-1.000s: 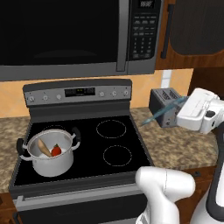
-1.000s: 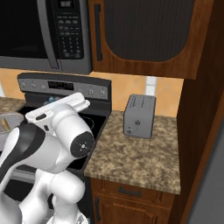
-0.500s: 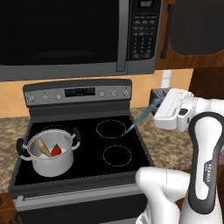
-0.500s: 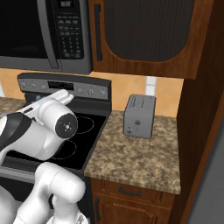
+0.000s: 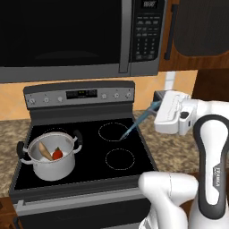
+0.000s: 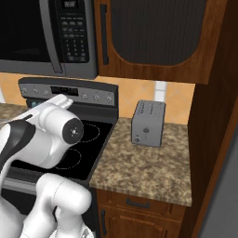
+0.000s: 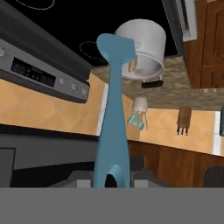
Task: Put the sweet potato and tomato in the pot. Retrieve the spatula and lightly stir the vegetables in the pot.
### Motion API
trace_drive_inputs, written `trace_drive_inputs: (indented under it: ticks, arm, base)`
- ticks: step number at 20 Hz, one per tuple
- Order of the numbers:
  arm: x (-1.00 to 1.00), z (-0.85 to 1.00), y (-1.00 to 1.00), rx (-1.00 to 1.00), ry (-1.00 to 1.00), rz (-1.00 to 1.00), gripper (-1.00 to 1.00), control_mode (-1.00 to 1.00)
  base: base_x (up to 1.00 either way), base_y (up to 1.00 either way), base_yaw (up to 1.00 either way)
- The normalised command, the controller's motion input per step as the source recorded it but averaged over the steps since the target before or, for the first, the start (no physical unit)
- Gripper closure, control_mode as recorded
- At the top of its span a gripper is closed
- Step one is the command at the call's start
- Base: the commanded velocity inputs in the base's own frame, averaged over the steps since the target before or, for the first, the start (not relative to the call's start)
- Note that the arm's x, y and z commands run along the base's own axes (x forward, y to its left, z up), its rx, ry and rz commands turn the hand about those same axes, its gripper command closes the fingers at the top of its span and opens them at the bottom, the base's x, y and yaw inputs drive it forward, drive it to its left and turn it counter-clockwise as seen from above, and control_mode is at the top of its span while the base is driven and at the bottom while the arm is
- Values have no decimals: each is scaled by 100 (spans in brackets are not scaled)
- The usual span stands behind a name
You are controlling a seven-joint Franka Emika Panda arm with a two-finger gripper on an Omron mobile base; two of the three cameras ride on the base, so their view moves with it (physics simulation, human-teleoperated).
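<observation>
tool (image 5: 157,107) clenched on the spatula (image 5: 138,122) at its handle end, above the stove's right side — blade slanting down and left toward the rear burner. pot (image 5: 53,157) sits well apart at front left, sweet potato (image 5: 45,150) and tomato (image 5: 57,154) inside.

Sweet potato (image 5: 44,150) and tomato (image 5: 57,154) in steel pot (image 5: 51,167); blue-grey spatula (image 5: 137,124) aloft.

no readable text, microwave (image 5: 80,38) keypad and clock display too blurred, stove (image 5: 80,95) panel display illegible, faint lettering on robot arm (image 5: 216,172) unreadable
</observation>
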Motion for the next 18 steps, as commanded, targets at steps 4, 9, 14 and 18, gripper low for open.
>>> trace_drive_inputs:
  ticks: [4, 9, 14, 18]
  arm:
    - [-18, 0, 42, 15, 7, 0, 100, -100]
    - [-11, 0, 49, 16, 11, 0, 100, -100]
    - [-34, 0, 74, 21, 13, 0, 100, -100]
    - [-25, 0, 79, 11, 11, 0, 100, -100]
  base:
    - [0, 0, 0]
    - [0, 0, 0]
    - [0, 0, 0]
    - [0, 0, 0]
